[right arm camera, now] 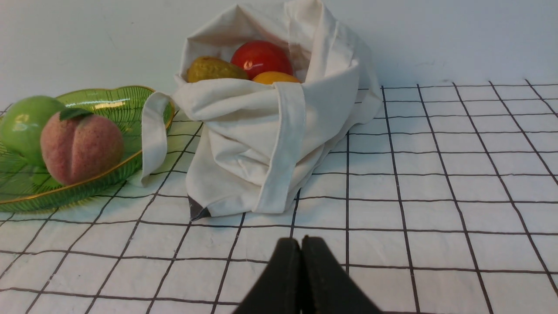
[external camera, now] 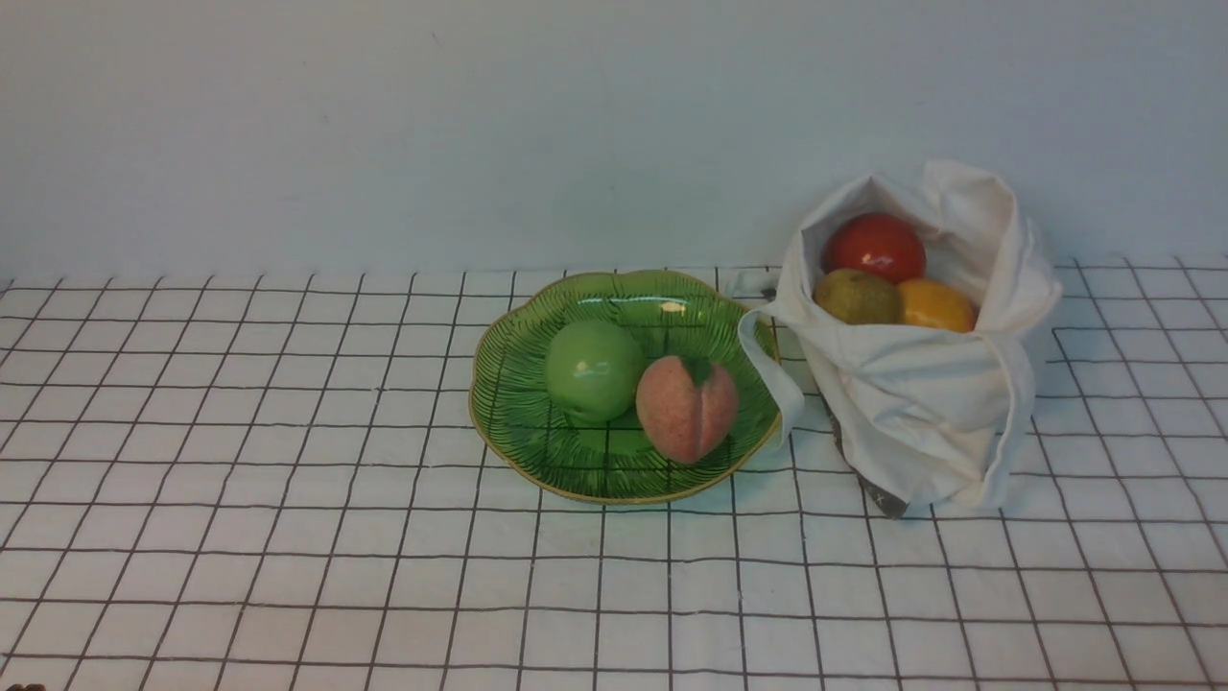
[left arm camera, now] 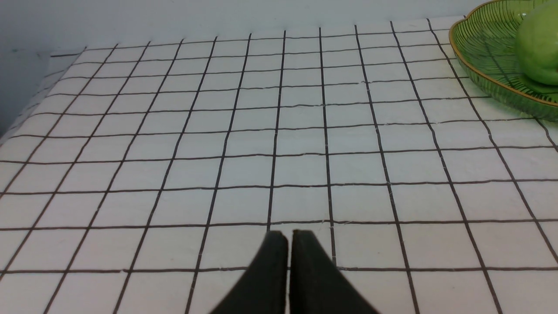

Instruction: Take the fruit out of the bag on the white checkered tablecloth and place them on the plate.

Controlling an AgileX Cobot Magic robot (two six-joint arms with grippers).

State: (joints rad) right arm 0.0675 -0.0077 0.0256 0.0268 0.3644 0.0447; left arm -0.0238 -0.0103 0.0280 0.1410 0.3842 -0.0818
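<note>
The white cloth bag [external camera: 921,403] stands open on the checkered tablecloth [external camera: 288,537], right of the green leaf-shaped plate [external camera: 518,422]. Inside it lie a red fruit [external camera: 875,247], an olive-brown fruit [external camera: 856,297] and an orange fruit [external camera: 936,305]. The pink peach [external camera: 686,408] and a green apple [external camera: 593,370] sit on the plate. Neither gripper shows in the front view. My left gripper [left arm camera: 289,235] is shut and empty, low over bare cloth, left of the plate [left arm camera: 484,56]. My right gripper [right arm camera: 301,243] is shut and empty, short of the bag [right arm camera: 261,131].
A pale wall [external camera: 480,125] runs along the back edge of the table, close behind the bag and plate. One bag handle [external camera: 767,374] drapes over the plate's right rim. The cloth's left edge drops off in the left wrist view [left arm camera: 26,109].
</note>
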